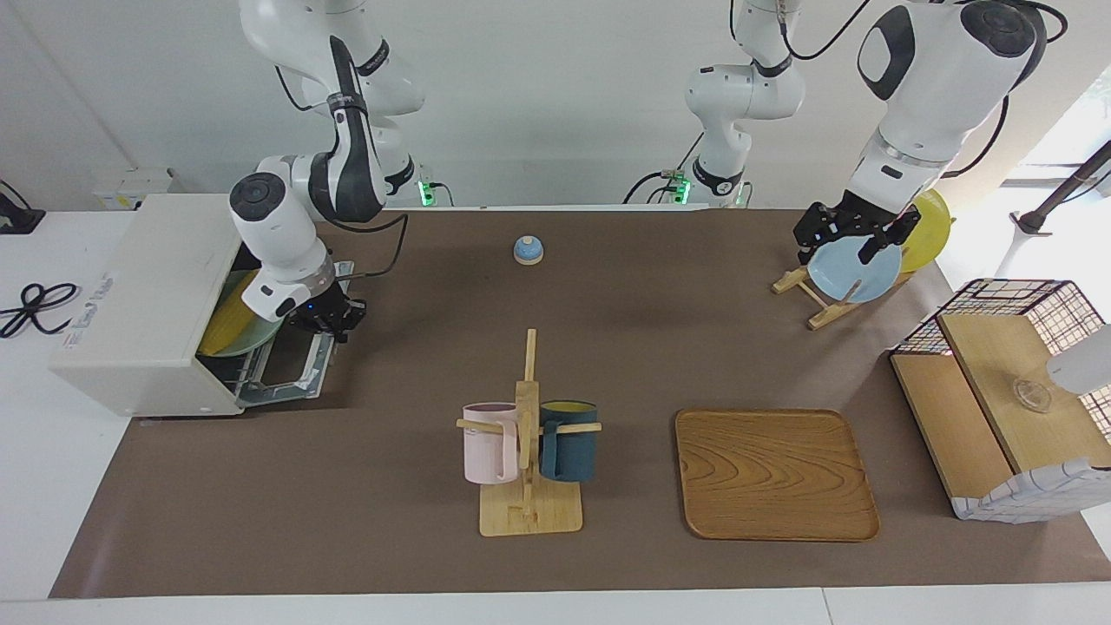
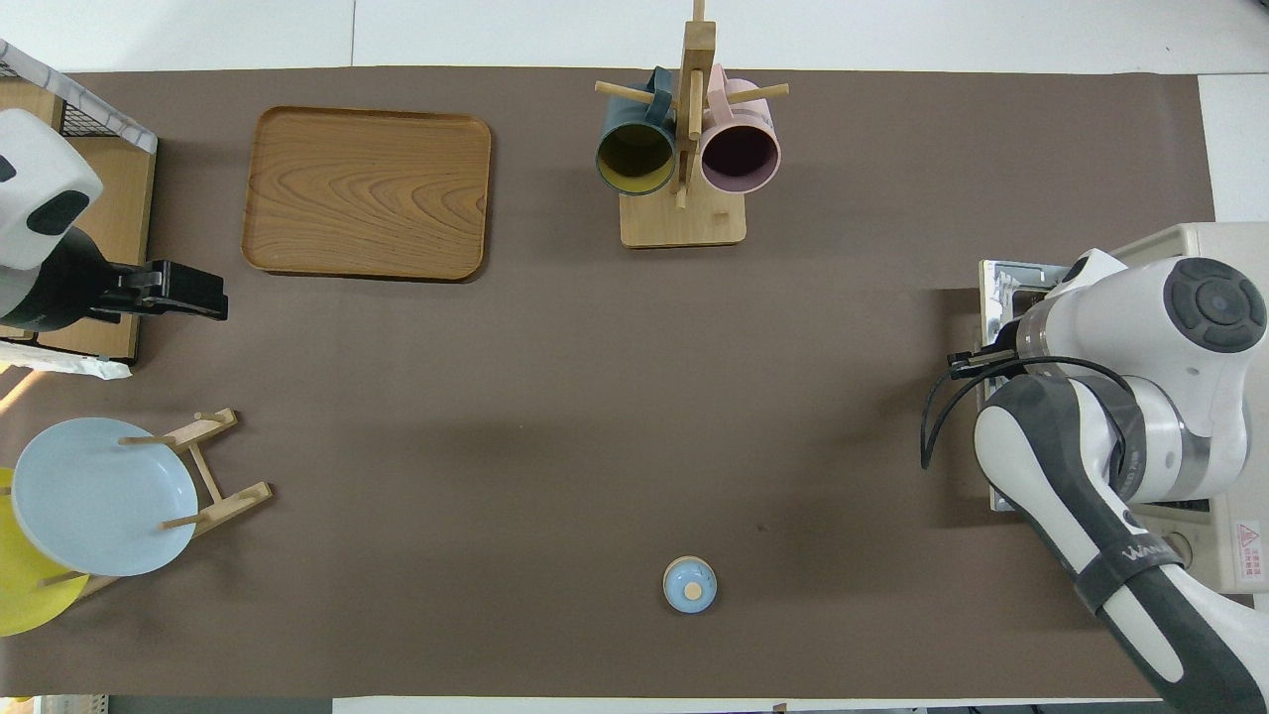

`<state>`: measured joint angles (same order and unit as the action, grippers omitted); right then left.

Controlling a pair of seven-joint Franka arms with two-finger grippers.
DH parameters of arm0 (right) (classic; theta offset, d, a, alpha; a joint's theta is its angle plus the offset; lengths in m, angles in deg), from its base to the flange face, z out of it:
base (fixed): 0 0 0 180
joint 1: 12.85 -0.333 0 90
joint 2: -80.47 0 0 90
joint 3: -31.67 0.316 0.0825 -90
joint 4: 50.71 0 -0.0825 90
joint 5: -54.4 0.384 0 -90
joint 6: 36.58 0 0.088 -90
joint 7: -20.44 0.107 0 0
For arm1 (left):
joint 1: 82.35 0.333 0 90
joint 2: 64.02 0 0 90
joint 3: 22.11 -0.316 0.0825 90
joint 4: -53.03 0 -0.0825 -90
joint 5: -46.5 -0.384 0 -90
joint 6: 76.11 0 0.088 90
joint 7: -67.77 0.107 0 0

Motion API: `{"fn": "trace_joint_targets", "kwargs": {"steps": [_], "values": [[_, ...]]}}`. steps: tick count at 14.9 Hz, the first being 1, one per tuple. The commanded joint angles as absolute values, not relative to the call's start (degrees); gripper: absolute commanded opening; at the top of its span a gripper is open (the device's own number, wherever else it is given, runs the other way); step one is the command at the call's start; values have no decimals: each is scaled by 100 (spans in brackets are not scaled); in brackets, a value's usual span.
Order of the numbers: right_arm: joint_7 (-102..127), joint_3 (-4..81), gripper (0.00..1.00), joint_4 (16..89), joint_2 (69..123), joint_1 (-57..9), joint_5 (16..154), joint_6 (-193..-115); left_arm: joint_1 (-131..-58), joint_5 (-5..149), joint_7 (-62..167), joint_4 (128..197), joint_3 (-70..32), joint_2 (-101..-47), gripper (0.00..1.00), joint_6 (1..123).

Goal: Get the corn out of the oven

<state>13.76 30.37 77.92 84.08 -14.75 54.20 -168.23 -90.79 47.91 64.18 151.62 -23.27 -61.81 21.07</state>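
Off-white and boxy, the oven point(image 1: 143, 299) stands at the right arm's end of the table with its door point(image 1: 291, 369) only partly open. The right gripper point(image 1: 334, 319) is low over this open door, just at the mouth of the oven; whether its fingers are open or closed I cannot tell, because the wrist hides them in both views. Inside the oven, just beside the gripper and deeper in, something yellow point(image 1: 227, 321) lies on a pale green plate point(image 1: 247, 343). It may be the corn, but its shape is not clear from here.

The left gripper point(image 1: 855, 239) hangs high near the wooden plate rack point(image 1: 820, 299) at the left arm's end of the table, and its 2 fingers stand apart with nothing between them. A light blue plate point(image 1: 851, 271) leans in the rack, and a yellow plate point(image 1: 929, 227) stands in the same rack, nearer to the robots.

Between the 2 grippers, a small blue bell point(image 1: 528, 250) sits on the brown table cover point(image 1: 608, 347). Farther from the robots stand a wooden mug tree point(image 1: 528, 451) with a pink mug point(image 1: 489, 443) and a dark teal mug point(image 1: 568, 441), and a wooden tray point(image 1: 772, 473) lies beside it, toward the left arm's end. A wire basket with wooden shelves point(image 1: 998, 391) stands at that end.
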Motion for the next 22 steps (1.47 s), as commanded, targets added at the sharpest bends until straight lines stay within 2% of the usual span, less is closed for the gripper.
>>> {"fn": "trace_joint_targets", "kwargs": {"steps": [1, 10, 16, 20, 21, 22], "values": [[1349, 2903, 0, 7998, 8722, -1268, 5185, -17456, -9008, 4694, 6443, 15200, -2281, -6121, 100, 2119], [1709, 3008, 0, 7963, 8811, -1294, 5193, -17413, -9008, 4694, 6443, 15208, -2281, -6121, 100, 2119], [2000, 3510, 0, 7832, 8759, -1434, 5941, -17352, -9008, 4694, 6443, 15200, -2281, -6112, 100, 2119], [2017, 3466, 0, 7252, 8452, -1373, 5809, -16132, -9008, 4694, 6443, 15208, -2281, -6112, 100, 2110], [2026, 3431, 8, 7216, 8321, -1338, 5704, -15904, -9008, 4694, 6443, 15208, -2281, -6112, 100, 2119], [2035, 3422, 30, 7216, 8197, -1216, 5486, -15762, -9008, 4694, 6443, 15200, -2281, -6112, 100, 2119]]}}
